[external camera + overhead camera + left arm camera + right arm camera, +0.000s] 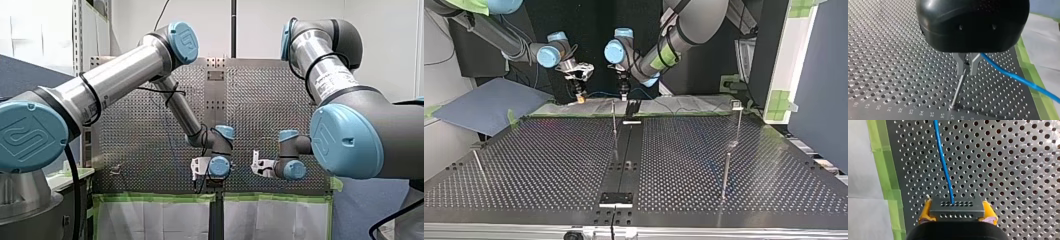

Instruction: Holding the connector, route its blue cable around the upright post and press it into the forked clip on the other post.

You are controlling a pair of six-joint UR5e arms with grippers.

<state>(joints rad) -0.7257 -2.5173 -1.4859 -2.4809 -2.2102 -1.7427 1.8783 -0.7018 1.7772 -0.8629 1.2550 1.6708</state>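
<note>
My right gripper is shut on a dark connector block, held between its yellow pads. The blue cable leaves the connector and runs ahead over the perforated table. My left gripper, black with metal fingers, has its fingers drawn close on the blue cable, which trails off to one side. A thin upright post stands just under its tips. In the top view my right gripper and left gripper hang side by side at the far edge, behind that post. The forked clip tops a post far to the right.
A black rail runs down the table's middle. Another thin post stands at the near right, and one at the near left. Green tape and white sheeting border the table beside the grippers. A blue-grey board lies at the top view's left.
</note>
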